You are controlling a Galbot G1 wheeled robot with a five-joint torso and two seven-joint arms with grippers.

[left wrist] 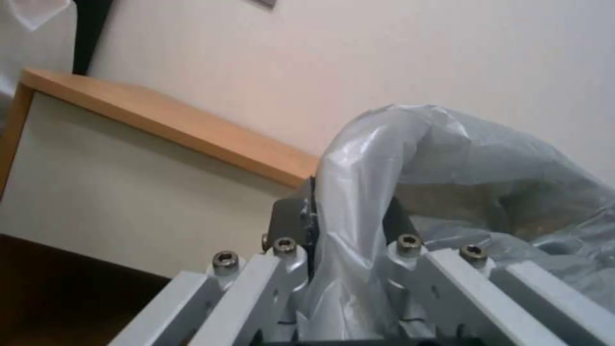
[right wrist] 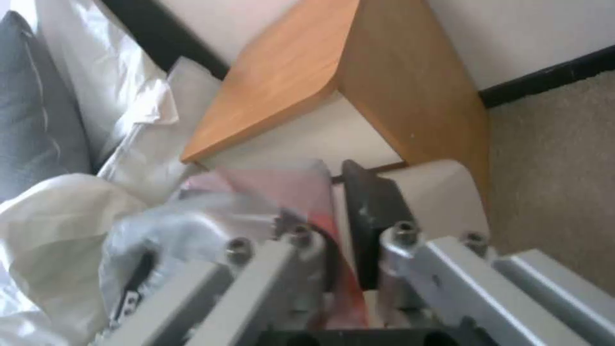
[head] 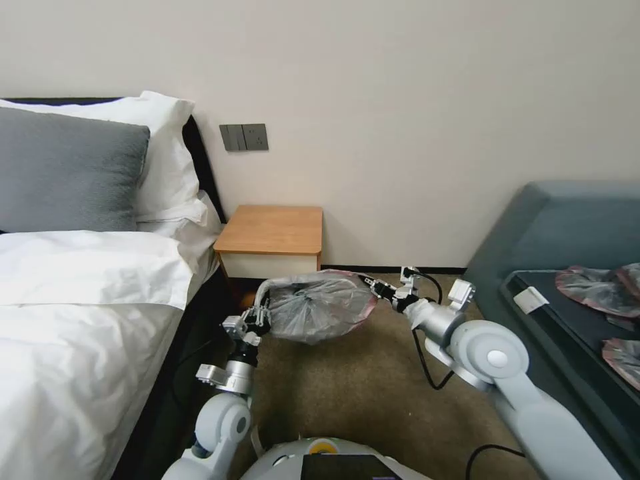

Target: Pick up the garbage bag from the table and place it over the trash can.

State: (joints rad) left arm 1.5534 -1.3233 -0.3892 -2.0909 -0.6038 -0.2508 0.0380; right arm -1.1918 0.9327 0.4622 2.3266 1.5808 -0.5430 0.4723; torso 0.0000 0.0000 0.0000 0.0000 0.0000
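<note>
A bedroom corner with a beige carpet, a cream wall and a white-sheeted bed (head: pixel 80 320) frames the work, and low in front of the small orange-brown wooden table (head: pixel 272 230) hangs the thin translucent grey plastic garbage bag with its pink-red rim (head: pixel 319 305), stretched open in the air between the two arms. The left tool (head: pixel 261 319) is clamped on the bag's grey film at one side, and the right tool (head: pixel 371 287) is clamped on the pink rim at the other. A cream-beige plastic trash can (right wrist: pixel 442 192) shows just beyond the right tool's fingers. To do this step well, I judge both arms should keep the mouth taut and level, spread slightly wider than the bin's rim, then lower evenly so that neither side slips or tears.
</note>
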